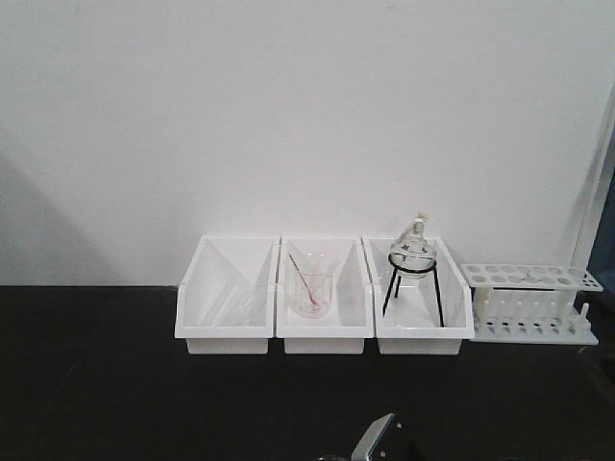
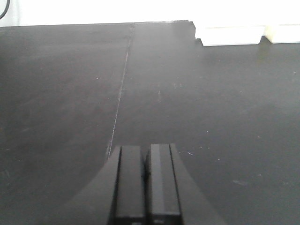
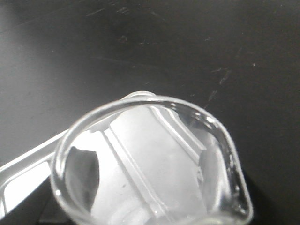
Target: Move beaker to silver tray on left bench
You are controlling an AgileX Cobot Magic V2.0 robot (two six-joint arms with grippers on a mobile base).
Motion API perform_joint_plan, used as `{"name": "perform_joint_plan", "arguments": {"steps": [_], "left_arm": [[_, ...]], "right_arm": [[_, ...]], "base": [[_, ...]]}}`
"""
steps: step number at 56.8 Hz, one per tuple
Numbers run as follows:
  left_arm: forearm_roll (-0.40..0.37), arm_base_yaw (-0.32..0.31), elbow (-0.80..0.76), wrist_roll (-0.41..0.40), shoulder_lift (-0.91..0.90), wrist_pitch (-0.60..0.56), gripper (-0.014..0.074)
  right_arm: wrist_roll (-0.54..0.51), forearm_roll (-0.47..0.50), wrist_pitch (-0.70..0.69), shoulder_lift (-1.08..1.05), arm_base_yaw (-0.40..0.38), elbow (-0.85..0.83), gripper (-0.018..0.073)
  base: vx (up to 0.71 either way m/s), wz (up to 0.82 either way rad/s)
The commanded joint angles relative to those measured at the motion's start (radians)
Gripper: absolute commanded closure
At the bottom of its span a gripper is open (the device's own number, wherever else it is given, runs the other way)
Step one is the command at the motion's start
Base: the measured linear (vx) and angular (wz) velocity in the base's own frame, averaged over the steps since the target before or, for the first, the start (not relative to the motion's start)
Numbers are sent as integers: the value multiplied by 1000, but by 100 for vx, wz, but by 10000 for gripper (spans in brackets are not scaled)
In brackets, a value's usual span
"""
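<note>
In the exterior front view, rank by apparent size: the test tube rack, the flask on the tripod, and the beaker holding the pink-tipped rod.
1. Test tube rack, clearly widest.
2. Flask on the tripod with its stand.
3. Beaker with the pink-tipped rod.

The flask bulb alone looks about the beaker's size; all stand at similar depth.

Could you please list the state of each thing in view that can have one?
left claw: shut, empty, above the black bench.
beaker: close under the right wrist camera, looks empty; grip not visible.
left bin: open, contents unclear.
stirring beaker: upright in middle bin, pink-tipped rod inside.
flask: upright on tripod.
tube rack: upright, holes look empty.
</note>
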Motion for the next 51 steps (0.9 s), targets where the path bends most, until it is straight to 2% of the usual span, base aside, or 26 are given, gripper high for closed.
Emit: {"name": "perform_joint_plan", "arguments": {"steps": [1,19,23,30,51], "left_arm": [[-2,-6,28,-3,-16,-78,595],[-2,-6,28,-3,-16,-78,595],[-2,-6,28,-3,-16,-78,595],[-2,-6,28,-3,-16,-78,595],[-2,-6,28,-3,-16,-78,595]], "right_arm": [[-8,26,-77,-47,-7,-23,330],[-8,32,-76,-47,-7,-23,-83],[-8,36,-76,-47,-7,-23,-137],[-8,38,-78,-48,-7,-23,-158],[-16,94,-77,-176,-7,-23,-113]], "base": [[0,0],[0,0],[0,0],[0,0],[0,0]]}}
